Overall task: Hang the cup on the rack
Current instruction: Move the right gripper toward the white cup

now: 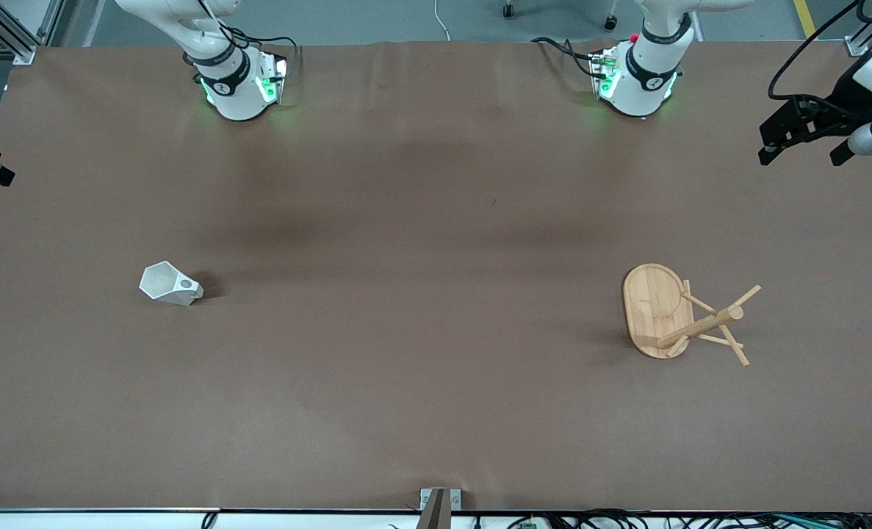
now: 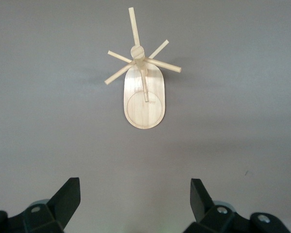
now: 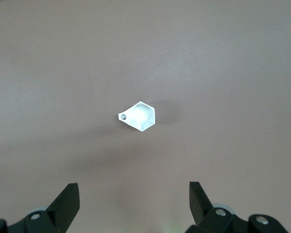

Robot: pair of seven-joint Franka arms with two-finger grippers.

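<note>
One cup (image 1: pixel 170 283) and one rack (image 1: pixel 682 314) are seen on the table (image 1: pixel 421 382), well apart. The cup, white and faceted, stands upright toward the right arm's end of the table, its blocky handle pierced by a round hole. The rack, of light wood, stands toward the left arm's end, with an oval base, a central post and several slanted pegs.

Two pincers are counted. The left pincer (image 2: pixel 135 204) is held high over the table with the rack in its wrist view, its fingers (image 2: pixel 68 196) spread wide and empty. The right pincer (image 3: pixel 134 204) is held high over the table above the cup, its fingers (image 3: pixel 67 200) likewise spread wide and empty.

The table is covered by a plain brown sheet. A grey floor and metal framing are visible at the edge where the arm bases stand.
</note>
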